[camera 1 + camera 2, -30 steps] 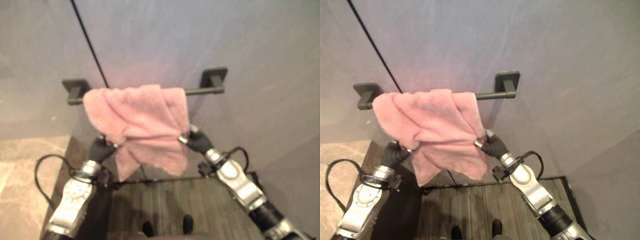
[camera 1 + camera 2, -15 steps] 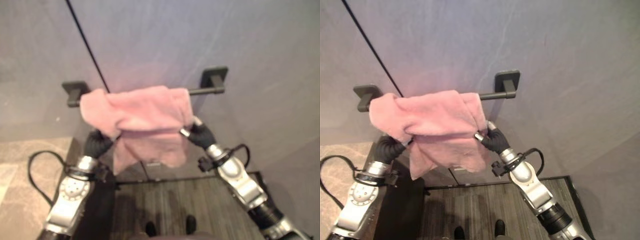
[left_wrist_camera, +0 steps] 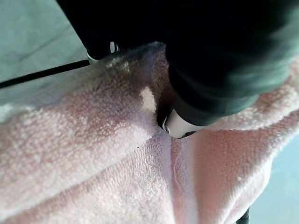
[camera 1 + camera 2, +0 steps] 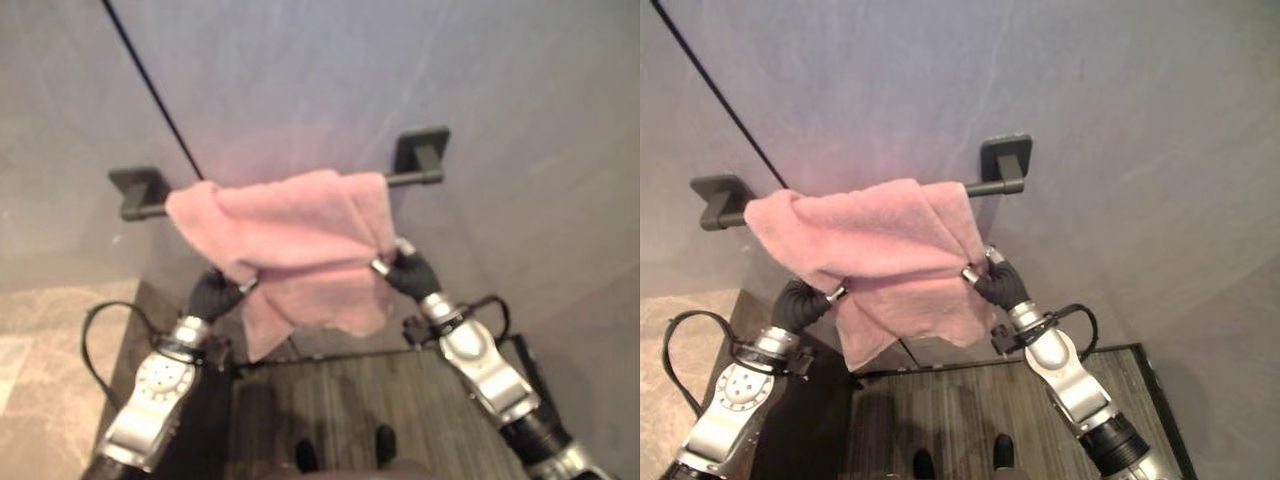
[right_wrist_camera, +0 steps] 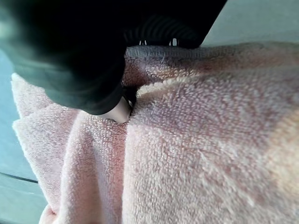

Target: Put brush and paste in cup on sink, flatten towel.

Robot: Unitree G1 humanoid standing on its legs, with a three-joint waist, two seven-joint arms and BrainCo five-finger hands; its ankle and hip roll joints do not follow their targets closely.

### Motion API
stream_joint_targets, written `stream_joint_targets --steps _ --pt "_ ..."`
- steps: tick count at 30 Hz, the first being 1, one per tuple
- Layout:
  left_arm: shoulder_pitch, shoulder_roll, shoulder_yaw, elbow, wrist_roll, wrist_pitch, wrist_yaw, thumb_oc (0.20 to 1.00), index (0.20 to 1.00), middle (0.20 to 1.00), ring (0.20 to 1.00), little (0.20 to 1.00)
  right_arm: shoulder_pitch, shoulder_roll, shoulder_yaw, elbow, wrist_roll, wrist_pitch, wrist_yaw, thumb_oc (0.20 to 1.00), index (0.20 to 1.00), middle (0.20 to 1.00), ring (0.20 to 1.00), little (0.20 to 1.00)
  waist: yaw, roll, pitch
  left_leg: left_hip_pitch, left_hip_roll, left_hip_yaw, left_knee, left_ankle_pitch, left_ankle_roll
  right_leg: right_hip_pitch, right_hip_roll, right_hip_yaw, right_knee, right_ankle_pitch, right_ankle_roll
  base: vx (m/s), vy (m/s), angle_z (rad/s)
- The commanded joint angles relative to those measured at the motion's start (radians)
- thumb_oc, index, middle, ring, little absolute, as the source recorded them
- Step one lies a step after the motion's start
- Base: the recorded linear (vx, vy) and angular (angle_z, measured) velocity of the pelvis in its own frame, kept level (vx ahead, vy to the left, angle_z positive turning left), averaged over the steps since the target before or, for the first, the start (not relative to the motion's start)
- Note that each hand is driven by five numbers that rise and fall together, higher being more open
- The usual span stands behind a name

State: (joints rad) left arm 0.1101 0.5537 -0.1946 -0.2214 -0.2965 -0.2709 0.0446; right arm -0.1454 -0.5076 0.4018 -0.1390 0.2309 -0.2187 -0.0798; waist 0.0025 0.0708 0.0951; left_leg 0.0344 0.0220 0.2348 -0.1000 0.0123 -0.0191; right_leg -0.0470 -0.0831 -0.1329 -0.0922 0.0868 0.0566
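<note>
1. Currently on the towel step: pink towel (image 4: 875,240) hung bunched and skewed over wall bar (image 4: 985,186), not flat yet.
2. Left hand (image 4: 800,303) at approx 7 o'clock of the towel, pinching a lower fold w/ curled fingers.
3. Right hand (image 4: 998,284) at approx 4 o'clock, pinching the towel's side edge.
4. No cup, brush, paste or sink visible; can't judge that part.
5. Left to do, prob: spread the cloth wider along the bar, even the hem.

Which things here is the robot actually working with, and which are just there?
Part of the job:
pink towel, bunched over the bar
left hand, pinching the towel's left side
right hand, pinching its right side
dark towel bar on the wall

Just there:
dark wood-grain floor
</note>
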Motion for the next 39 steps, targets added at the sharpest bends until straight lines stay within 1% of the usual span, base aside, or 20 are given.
stream_joint_targets --steps 1,8,11,12,13,14,17,25,26,27,28,29,30,31,32,33,34,36,37,39 --pt "-0.028 0.055 0.065 0.015 -0.022 -0.045 0.062 0.2 0.2 0.2 0.2 0.2 -0.014 0.018 -0.071 -0.022 -0.043 -0.055 -0.064 0.2 0.2 0.2 0.2 0.2 -0.004 -0.062 -0.028 0.025 0.021 0.006 0.013 -0.089 0.023 0.007 -0.135 -0.038 0.005 0.006 0.089 0.0 0.0 0.0" --pt "0.0 0.039 0.09 0.051 0.038 -0.028 0.09 0.2 0.2 0.2 0.2 0.2 0.008 0.018 -0.076 -0.022 -0.038 -0.052 -0.053 0.2 0.2 0.2 0.2 0.2 -0.006 -0.061 -0.036 0.034 0.021 0.004 0.013 -0.093 0.024 0.018 -0.134 -0.042 0.005 -0.002 0.088 0.03 -0.011 0.01" --pt "0.03 0.008 0.125 0.056 0.089 0.007 0.143 0.2 0.2 0.2 0.2 0.2 0.004 0.023 -0.063 -0.011 -0.045 -0.039 -0.061 0.2 0.2 0.2 0.2 0.2 -0.001 -0.06 -0.037 0.036 0.021 0.004 0.013 -0.094 0.025 0.02 -0.133 -0.042 0.005 -0.003 0.087 0.0 0.0 0.0" --pt "0.047 0.005 0.147 0.043 0.117 0.016 0.153 0.715 0.715 0.715 0.715 0.715 -0.003 0.022 -0.057 -0.009 -0.047 -0.027 -0.059 0.2 0.2 0.2 0.2 0.2 0.002 -0.061 -0.038 0.038 0.021 0.005 0.013 -0.095 0.026 0.022 -0.133 -0.042 0.005 -0.004 0.086 0.0 0.0 0.0" --pt "0.048 0.005 0.147 0.042 0.117 0.017 0.153 1.0 1.0 1.0 1.0 1.0 -0.003 0.022 -0.057 -0.009 -0.047 -0.027 -0.06 0.2 0.2 0.2 0.2 0.2 0.002 -0.061 -0.038 0.038 0.021 0.005 0.013 -0.095 0.025 0.022 -0.133 -0.042 0.005 -0.004 0.086 0.0 0.0 0.0" --pt "0.068 0.006 0.175 0.025 0.141 0.029 0.158 1.0 1.0 1.0 1.0 1.0 -0.011 0.018 -0.055 -0.009 -0.045 -0.017 -0.055 0.2 0.2 0.2 0.2 0.2 0.004 -0.062 -0.039 0.042 0.021 0.006 0.013 -0.096 0.025 0.026 -0.133 -0.045 0.005 -0.006 0.086 0.0 0.0 0.0" --pt "0.079 0.004 0.199 0.013 0.148 0.035 0.163 1.0 1.0 1.0 1.0 1.0 -0.017 0.019 -0.052 -0.006 -0.041 -0.006 -0.052 0.2 0.2 0.2 0.2 0.2 0.007 -0.062 -0.038 0.046 0.021 0.003 0.013 -0.097 0.025 0.03 -0.133 -0.047 0.005 -0.007 0.085 0.0 0.0 0.0" --pt "0.091 -0.012 0.235 -0.009 0.114 0.032 0.162 1.0 1.0 1.0 1.0 1.0 -0.027 0.018 -0.055 -0.007 -0.036 0.005 -0.04 0.2 0.2 0.2 0.2 0.2 0.01 -0.064 -0.034 0.047 0.022 -0.005 0.013 -0.097 0.024 0.036 -0.132 -0.056 0.005 -0.01 0.082 0.0 -0.002 0.03" --pt "0.091 -0.009 0.236 -0.011 0.116 0.031 0.159 0.84 0.84 0.84 0.84 0.84 -0.029 0.018 -0.055 -0.005 -0.035 0.005 -0.038 0.2 0.2 0.2 0.2 0.2 0.011 -0.064 -0.033 0.047 0.021 -0.005 0.013 -0.097 0.025 0.036 -0.132 -0.055 0.005 -0.01 0.082 0.0 0.0 0.0" --pt "0.09 -0.009 0.238 -0.017 0.11 0.032 0.156 0.862 0.862 0.862 0.862 0.862 -0.031 0.018 -0.054 -0.005 -0.034 0.005 -0.036 0.2 0.2 0.2 0.2 0.2 0.013 -0.065 -0.033 0.045 0.021 -0.007 0.013 -0.097 0.025 0.036 -0.132 -0.057 0.005 -0.01 0.081 0.0 0.0 0.0" --pt "0.09 -0.009 0.238 -0.017 0.11 0.032 0.156 0.853 0.853 0.853 0.853 0.853 -0.032 0.018 -0.054 -0.004 -0.034 0.005 -0.036 0.2 0.2 0.2 0.2 0.2 0.012 -0.065 -0.033 0.045 0.021 -0.007 0.013 -0.097 0.025 0.036 -0.132 -0.057 0.005 -0.01 0.081 0.0 0.0 0.0" --pt "0.089 -0.008 0.238 -0.019 0.107 0.031 0.153 0.765 0.765 0.765 0.765 0.765 -0.033 0.019 -0.053 -0.003 -0.031 0.006 -0.034 0.2 0.2 0.2 0.2 0.2 0.013 -0.066 -0.033 0.044 0.022 -0.008 0.013 -0.096 0.024 0.036 -0.132 -0.057 0.005 -0.01 0.081 0.0 0.0 0.0" --pt "0.084 -0.006 0.233 -0.028 0.098 0.027 0.145 0.755 0.755 0.755 0.755 0.755 -0.034 0.022 -0.052 -0.005 -0.033 0.007 -0.031 0.2 0.2 0.2 0.2 0.2 0.013 -0.066 -0.032 0.042 0.022 -0.009 0.013 -0.096 0.024 0.035 -0.132 -0.06 0.005 -0.01 0.082 -0.01 -0.001 0.03" --pt "0.084 -0.005 0.233 -0.028 0.097 0.027 0.145 0.755 0.755 0.755 0.755 0.755 -0.034 0.022 -0.052 -0.005 -0.033 0.007 -0.031 0.2 0.2 0.2 0.2 0.2 0.013 -0.066 -0.032 0.042 0.022 -0.009 0.013 -0.096 0.024 0.035 -0.132 -0.06 0.005 -0.01 0.082 0.0 0.0 0.0" --pt "0.082 -0.005 0.229 -0.032 0.073 0.024 0.134 0.896 0.896 0.896 0.896 0.896 -0.036 0.023 -0.051 -0.006 -0.028 0.007 -0.027 0.2 0.2 0.2 0.2 0.2 0.013 -0.066 -0.031 0.041 0.022 -0.009 0.013 -0.096 0.024 0.035 -0.132 -0.061 0.005 -0.01 0.081 0.0 0.0 0.0" --pt "0.081 -0.005 0.226 -0.035 0.059 0.022 0.129 1.0 1.0 1.0 1.0 1.0 -0.037 0.022 -0.048 -0.008 -0.027 0.007 -0.024 0.2 0.2 0.2 0.2 0.2 0.013 -0.066 -0.031 0.04 0.022 -0.009 0.013 -0.096 0.024 0.034 -0.132 -0.06 0.005 -0.009 0.081 0.0 0.0 0.0" --pt "0.077 -0.005 0.219 -0.042 0.041 0.022 0.12 1.0 1.0 1.0 1.0 1.0 -0.041 0.022 -0.043 -0.01 -0.028 0.008 -0.019 0.2 0.2 0.2 0.2 0.2 0.013 -0.066 -0.031 0.04 0.022 -0.01 0.013 -0.095 0.024 0.034 -0.132 -0.06 0.005 -0.009 0.081 0.0 0.0 0.0" --pt "0.07 -0.006 0.211 -0.058 -0.012 0.018 0.104 1.0 1.0 1.0 1.0 1.0 -0.049 0.023 -0.033 -0.016 -0.023 0.009 -0.01 0.944 0.944 0.944 0.944 0.944 0.013 -0.066 -0.03 0.039 0.022 -0.01 0.013 -0.094 0.024 0.032 -0.133 -0.059 0.005 -0.008 0.081 0.0 0.0 0.0" --pt "0.066 -0.004 0.206 -0.071 -0.038 0.017 0.097 1.0 1.0 1.0 1.0 1.0 -0.052 0.022 -0.029 -0.024 -0.023 0.011 -0.007 1.0 1.0 1.0 1.0 1.0 0.013 -0.066 -0.03 0.038 0.022 -0.01 0.013 -0.095 0.024 0.031 -0.133 -0.058 0.005 -0.008 0.081 0.0 0.0 0.0" --pt "0.065 -0.005 0.204 -0.087 -0.059 0.019 0.094 1.0 1.0 1.0 1.0 1.0 -0.062 0.019 -0.023 -0.028 -0.025 0.012 -0.004 1.0 1.0 1.0 1.0 1.0 0.014 -0.065 -0.029 0.039 0.022 -0.01 0.013 -0.094 0.025 0.031 -0.133 -0.058 0.005 -0.007 0.081 0.0 0.0 0.0"
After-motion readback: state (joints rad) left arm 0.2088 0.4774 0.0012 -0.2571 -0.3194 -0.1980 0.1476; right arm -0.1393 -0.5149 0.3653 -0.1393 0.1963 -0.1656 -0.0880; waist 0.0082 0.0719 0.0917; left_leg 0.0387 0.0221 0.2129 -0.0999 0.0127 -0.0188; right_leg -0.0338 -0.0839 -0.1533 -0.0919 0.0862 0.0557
